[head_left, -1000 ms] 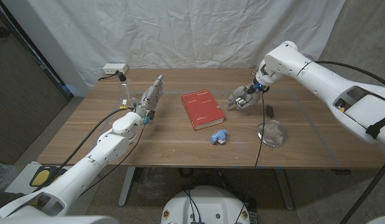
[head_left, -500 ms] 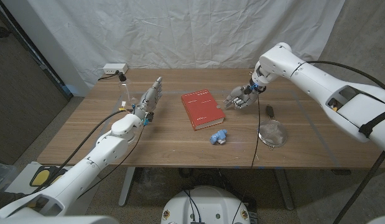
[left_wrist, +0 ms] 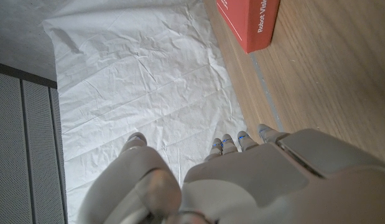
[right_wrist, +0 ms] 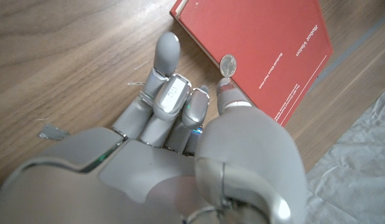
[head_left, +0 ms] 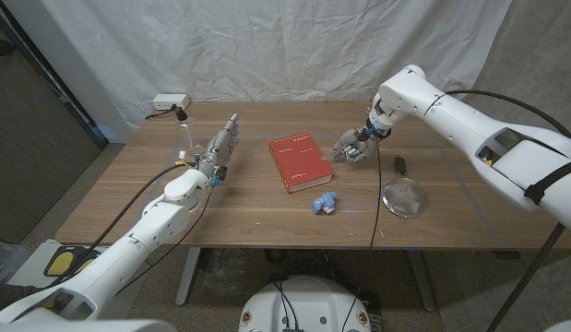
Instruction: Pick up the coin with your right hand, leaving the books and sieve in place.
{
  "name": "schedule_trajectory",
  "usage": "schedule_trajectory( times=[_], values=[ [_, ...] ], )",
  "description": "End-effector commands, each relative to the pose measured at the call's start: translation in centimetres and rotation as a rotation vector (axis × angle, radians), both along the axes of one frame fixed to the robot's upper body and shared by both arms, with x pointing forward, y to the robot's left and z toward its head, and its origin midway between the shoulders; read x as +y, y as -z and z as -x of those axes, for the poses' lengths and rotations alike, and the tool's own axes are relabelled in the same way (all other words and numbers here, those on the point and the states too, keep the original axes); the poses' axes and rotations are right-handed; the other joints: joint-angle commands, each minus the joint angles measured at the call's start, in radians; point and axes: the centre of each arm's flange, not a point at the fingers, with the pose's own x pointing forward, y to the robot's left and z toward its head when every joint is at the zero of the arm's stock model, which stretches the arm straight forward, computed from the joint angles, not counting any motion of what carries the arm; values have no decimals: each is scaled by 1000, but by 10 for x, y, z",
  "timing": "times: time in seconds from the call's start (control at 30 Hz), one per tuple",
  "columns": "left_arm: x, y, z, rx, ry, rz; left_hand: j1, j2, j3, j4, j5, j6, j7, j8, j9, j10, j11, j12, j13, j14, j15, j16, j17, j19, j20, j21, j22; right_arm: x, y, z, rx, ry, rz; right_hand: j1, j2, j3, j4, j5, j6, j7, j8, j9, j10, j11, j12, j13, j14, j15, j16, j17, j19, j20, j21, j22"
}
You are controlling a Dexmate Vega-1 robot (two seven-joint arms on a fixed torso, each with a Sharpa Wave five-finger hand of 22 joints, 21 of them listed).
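A small silver coin [right_wrist: 228, 63] lies on the red book [right_wrist: 260, 43] right at its edge. My right hand [right_wrist: 180, 124] hovers beside that edge with nothing in it, fingers part curled well above the wood and thumb tip just short of the coin. In the head view, the right hand [head_left: 353, 148] sits at the right side of the red book [head_left: 300, 162]. The round wire sieve [head_left: 403, 195] lies on the table to the right of the book, nearer the front. My left hand [head_left: 220, 148] stands to the left of the book, fingers straight and apart, empty.
A small blue object [head_left: 324, 202] lies just in front of the book. A white power strip [head_left: 170, 101] sits at the back left corner, with a clear bottle [head_left: 184, 136] near the left hand. A grey scrap [right_wrist: 53, 131] lies on the wood by my right hand.
My right hand has moved left, from partway between sieve and book to the book's right edge. The left hand, book and sieve have not moved.
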Motion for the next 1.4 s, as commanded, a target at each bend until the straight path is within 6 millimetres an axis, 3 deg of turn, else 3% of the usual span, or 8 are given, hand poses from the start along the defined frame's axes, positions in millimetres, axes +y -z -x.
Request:
schedule_trajectory(
  times=[0.03, 0.33, 0.63, 1.4],
  values=[
    [-4, -6, -4, -9, 12, -2, 16, 2, -3, -1, -4, -3, -1, 7, 5, -8, 5, 1, 3, -6, 5, 3, 5, -18, -11, 4, 6, 5, 2, 1, 3, 21, 45, 9, -10, 1, -6, 5, 15, 7, 12, 13, -2, -5, 7, 5, -6, 0, 8, 3, 4, -40, -3, 2],
    [-8, -5, -8, -5, 19, -2, 18, 3, -5, -2, -4, -3, -1, 7, 5, -9, 2, 0, 3, -6, 4, 2, 5, -20, -6, 4, 6, 12, -2, 4, -6, 12, 60, 2, -29, -11, -3, 13, -9, 8, 9, 35, -8, -4, 6, 4, -12, 0, 12, 2, 0, -40, -8, 0],
    [-9, -2, -10, 7, 18, -3, 19, 3, -7, -2, -4, -3, -1, 7, 5, -10, 4, 0, 3, -7, 4, 2, 5, -20, -1, 4, 6, 14, -4, 7, -6, 13, 68, -61, -67, -49, 25, 22, -29, 19, -3, 52, -8, -5, 7, 5, -17, 0, 15, 2, 1, -41, -15, -2],
    [-9, -6, -12, -2, 26, -7, 22, 5, -10, -3, -5, -4, -1, 7, 5, -11, 4, 0, 3, -8, 4, 2, 4, -21, 2, 3, 6, 25, -1, 9, -8, 13, 63, -63, -57, -51, 31, 35, -17, 25, -5, 67, -6, -6, 7, 5, -13, 0, 19, 1, 9, -42, -21, -4]
  ],
)
